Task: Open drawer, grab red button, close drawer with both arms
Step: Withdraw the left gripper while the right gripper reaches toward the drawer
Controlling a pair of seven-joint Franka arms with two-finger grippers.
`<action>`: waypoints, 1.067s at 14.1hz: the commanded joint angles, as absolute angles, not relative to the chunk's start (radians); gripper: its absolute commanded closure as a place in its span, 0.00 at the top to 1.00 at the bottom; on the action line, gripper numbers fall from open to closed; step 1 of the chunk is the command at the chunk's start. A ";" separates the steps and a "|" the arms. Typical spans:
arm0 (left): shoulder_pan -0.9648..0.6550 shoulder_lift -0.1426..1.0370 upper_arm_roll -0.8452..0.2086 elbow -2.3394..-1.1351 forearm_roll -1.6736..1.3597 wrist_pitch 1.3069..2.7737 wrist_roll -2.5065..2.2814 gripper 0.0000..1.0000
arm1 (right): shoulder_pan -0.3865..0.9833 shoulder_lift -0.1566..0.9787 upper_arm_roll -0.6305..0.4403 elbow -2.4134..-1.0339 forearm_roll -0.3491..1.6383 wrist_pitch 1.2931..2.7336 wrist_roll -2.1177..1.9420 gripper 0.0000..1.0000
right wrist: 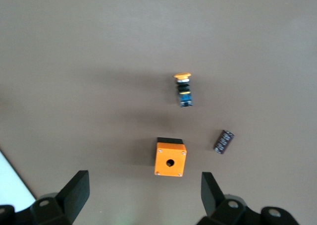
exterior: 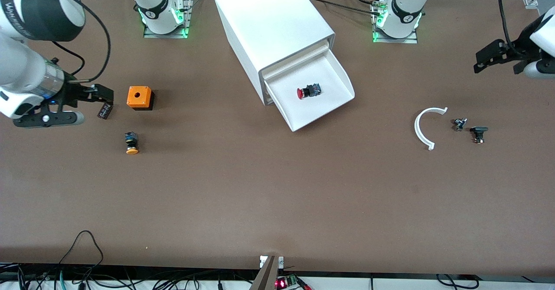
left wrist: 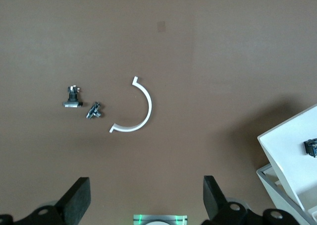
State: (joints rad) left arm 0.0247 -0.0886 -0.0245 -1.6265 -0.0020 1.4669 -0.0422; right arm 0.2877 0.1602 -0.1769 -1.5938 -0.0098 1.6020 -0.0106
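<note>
Red-capped button [exterior: 308,91] on its side in pulled-out white drawer [exterior: 336,71]; both end effectors wide open, empty

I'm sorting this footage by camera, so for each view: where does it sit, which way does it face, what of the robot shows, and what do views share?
Front view: high across the table, facing both bases; shows the open drawer with the red button, left gripper and right gripper open over the table ends.
Left wrist view: looks down past its open fingers at the white arc; shared with front.
Right wrist view: looks down past its fingers at the orange box and yellow-capped button; shared with front.
</note>
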 commanded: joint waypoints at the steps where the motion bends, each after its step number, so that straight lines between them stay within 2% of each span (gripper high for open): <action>1: 0.017 -0.135 -0.015 -1.657 0.025 1.448 -0.130 1.00 | 0.322 0.166 -0.186 -1.578 0.114 1.609 -0.011 1.00; 3: 0.015 -0.135 -0.015 -1.658 0.025 1.454 -0.146 1.00 | 0.324 0.184 -0.184 -1.577 0.225 1.631 -0.018 1.00; 5: 0.015 -0.132 -0.012 -1.660 0.025 1.469 -0.146 1.00 | 0.354 0.221 -0.175 -1.557 0.233 1.663 -0.020 1.00; 10: 0.012 -0.133 -0.012 -1.660 0.023 1.477 -0.146 1.00 | 0.557 0.366 -0.164 -1.433 0.190 1.741 -0.002 1.00; 12: 0.006 -0.132 -0.006 -1.658 0.023 1.479 -0.146 1.00 | 0.607 0.418 -0.111 -1.373 0.202 1.843 -0.020 1.00; 15: 0.005 -0.133 -0.006 -1.660 0.023 1.479 -0.146 1.00 | 0.626 0.485 -0.005 -1.293 0.195 1.920 -0.127 1.00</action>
State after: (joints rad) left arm 0.0209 -0.1137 -0.0150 -1.6408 -0.0019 1.4647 -0.1358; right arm 0.6270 0.4285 -0.0523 -1.3833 0.2001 1.8958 -0.0380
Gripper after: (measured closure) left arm 0.000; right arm 0.000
